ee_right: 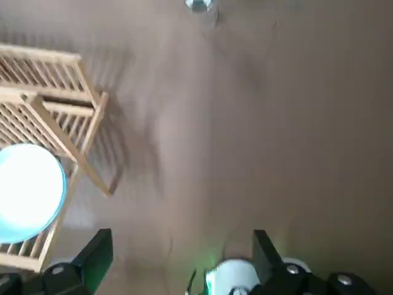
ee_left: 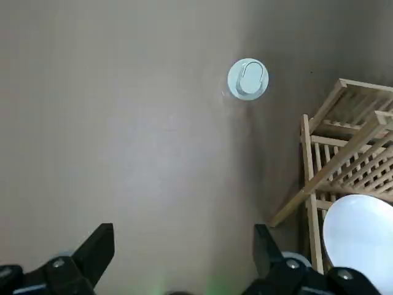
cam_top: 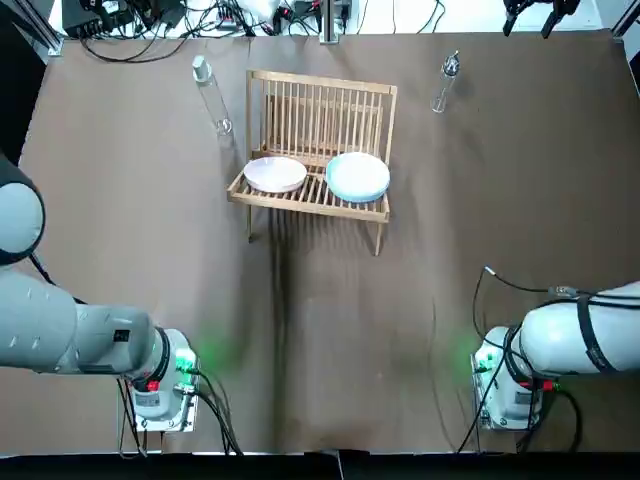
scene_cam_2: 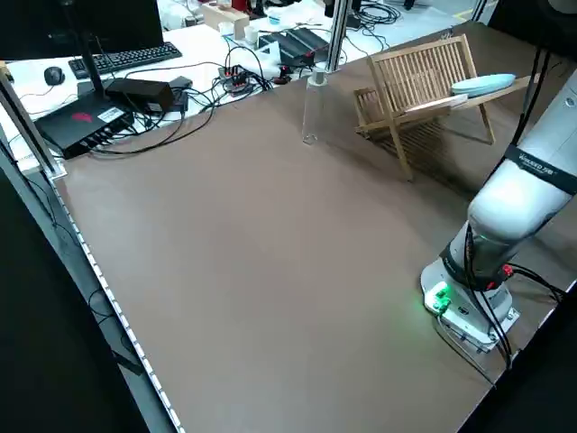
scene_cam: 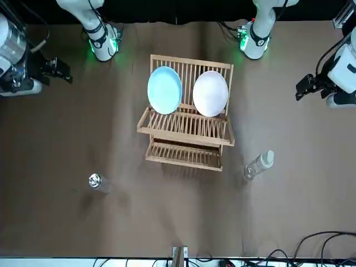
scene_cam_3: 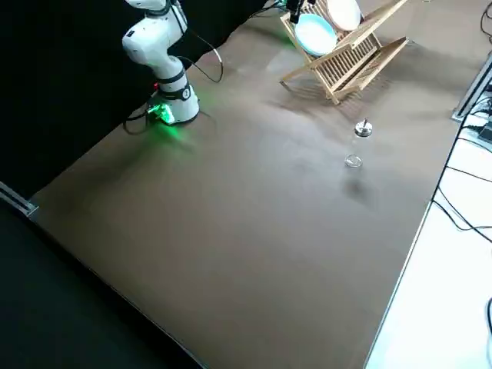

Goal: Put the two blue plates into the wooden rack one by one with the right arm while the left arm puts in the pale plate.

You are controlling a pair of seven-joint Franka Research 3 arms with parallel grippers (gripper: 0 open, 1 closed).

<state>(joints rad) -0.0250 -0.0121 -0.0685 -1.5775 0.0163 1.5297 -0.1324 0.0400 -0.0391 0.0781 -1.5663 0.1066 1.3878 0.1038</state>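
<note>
Table (cam_top: 330,330) of brown cloth fills most of every view. The left arm (cam_top: 80,335) sits folded in the lower left corner of the top view and the right arm (cam_top: 575,340) in the lower right corner, each above a base lit green.

The wooden rack (cam_top: 320,115) stands in the upper middle of the top view, its slatted back upright and a shelf of slats in front of it. One blue plate (cam_top: 357,176) and the pale plate (cam_top: 275,174) lie flat on that shelf, in front of the back slats just beside each other. In the top view the blue one is to the right and the pale one to the left.

A clear bottle with a white cap (cam_top: 212,98) stands just left of the rack in the top view. A second clear bottle with a metal cap (cam_top: 445,82) stands to the rack's right, a little apart from it.

The left gripper (ee_left: 184,236) is at the right edge of the front view, well apart from the rack, its fingers spread wide with nothing between them. The right gripper (ee_right: 182,238) is at the upper left edge of the front view, likewise spread and empty.
</note>
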